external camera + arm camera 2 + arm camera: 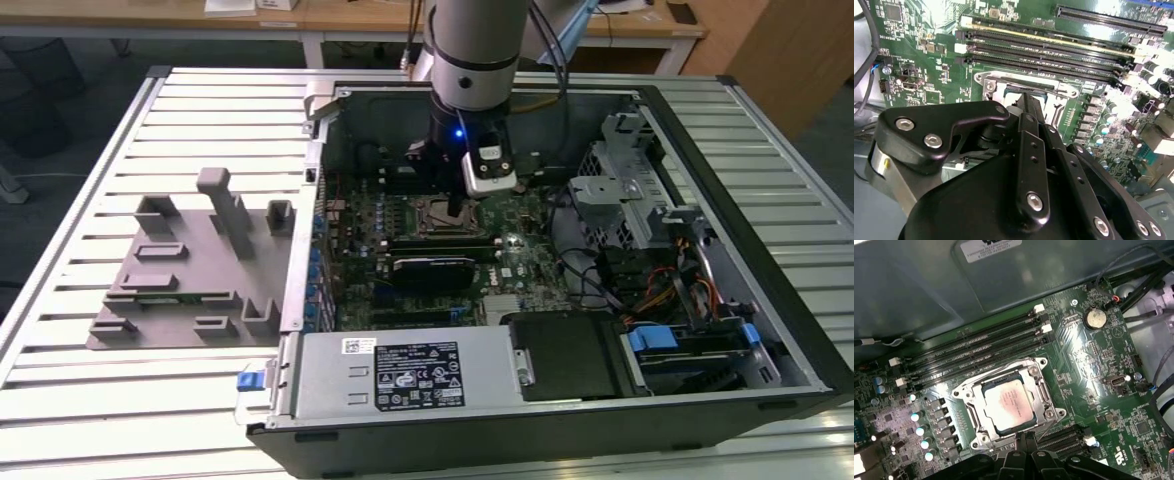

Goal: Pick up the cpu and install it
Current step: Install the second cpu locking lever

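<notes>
The cpu (1006, 405), a silvery square chip with a pale rim, lies flat inside the metal socket frame (1040, 390) on the green motherboard (1089, 365). In the exterior view the socket (430, 214) sits in the middle of the open computer case, directly under the arm. My gripper (1024, 436) hangs just off one edge of the socket, its black fingers pressed together with nothing between them. In the second wrist view the gripper (1027, 98) tapers down onto the socket frame (1004, 76) and covers most of the chip.
Long black memory slots (979, 342) run along one side of the socket. A grey plastic fixture (187, 270) with upright blocks stands on the slatted table at the exterior view's left. The case holds a power supply box (400, 375), drive cages (627, 190) and cables (667, 290).
</notes>
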Robot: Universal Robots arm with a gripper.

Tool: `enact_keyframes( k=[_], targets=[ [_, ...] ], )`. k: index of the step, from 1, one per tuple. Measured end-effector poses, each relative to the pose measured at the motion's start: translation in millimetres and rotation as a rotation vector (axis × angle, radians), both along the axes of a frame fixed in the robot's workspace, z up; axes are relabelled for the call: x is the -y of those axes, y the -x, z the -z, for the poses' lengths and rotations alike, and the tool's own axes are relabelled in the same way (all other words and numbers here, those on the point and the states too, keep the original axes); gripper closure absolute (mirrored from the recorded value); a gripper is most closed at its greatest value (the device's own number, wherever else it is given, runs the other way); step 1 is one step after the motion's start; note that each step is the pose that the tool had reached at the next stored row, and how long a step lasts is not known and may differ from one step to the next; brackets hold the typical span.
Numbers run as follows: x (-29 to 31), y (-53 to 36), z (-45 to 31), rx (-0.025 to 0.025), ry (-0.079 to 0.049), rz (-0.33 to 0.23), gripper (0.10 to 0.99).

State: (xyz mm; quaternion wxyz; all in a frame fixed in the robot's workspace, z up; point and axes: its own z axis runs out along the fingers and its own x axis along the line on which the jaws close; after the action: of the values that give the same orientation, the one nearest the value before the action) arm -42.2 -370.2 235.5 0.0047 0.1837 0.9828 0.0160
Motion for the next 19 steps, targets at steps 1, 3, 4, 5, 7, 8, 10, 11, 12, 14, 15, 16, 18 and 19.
enact_keyframes(
  k=[1, 3, 4, 5, 7, 8, 10, 11, 12, 14, 15, 16, 18, 19],
  targets=[
    [1.1, 0.0, 0.0, 0.0, 0.0, 0.0, 0.98],
    [3.3, 0.0, 0.0, 0.0, 0.0, 0.0, 0.98],
    [4.3, 0.0, 0.0, 0.0, 0.0, 0.0, 0.98],
    [5.3, 0.0, 0.0, 0.0, 0.0, 0.0, 0.98],
    [7.2, 0.0, 0.0, 0.0, 0.0, 0.0, 0.98],
    [8.0, 0.0, 0.0, 0.0, 0.0, 0.0, 0.98],
    [9.4, 0.1, 0.3, 0.0, 0.0, 0.0, 0.98],
    [9.9, 0.4, 0.4, 0.0001, 0.0, 0.0, 0.98],
    [10.4, 0.8, 0.5, 0.0001, 0.0, 0.0, 0.98],
    [11.1, 2.2, 0.9, 0.0003, -0.001, -0.001, 0.98],
    [11.5, 2.9, 1.0, 0.0004, -0.001, -0.002, 0.98],
    [11.9, 3.7, 1.1, 0.0004, -0.001, -0.003, 0.98],
    [12.8, 5.4, 1.2, 0.0006, -0.001, -0.007, 0.98],
    [13.1, 6.6, 1.3, 0.0007, 0.0, -0.01, 0.98]
  ],
)
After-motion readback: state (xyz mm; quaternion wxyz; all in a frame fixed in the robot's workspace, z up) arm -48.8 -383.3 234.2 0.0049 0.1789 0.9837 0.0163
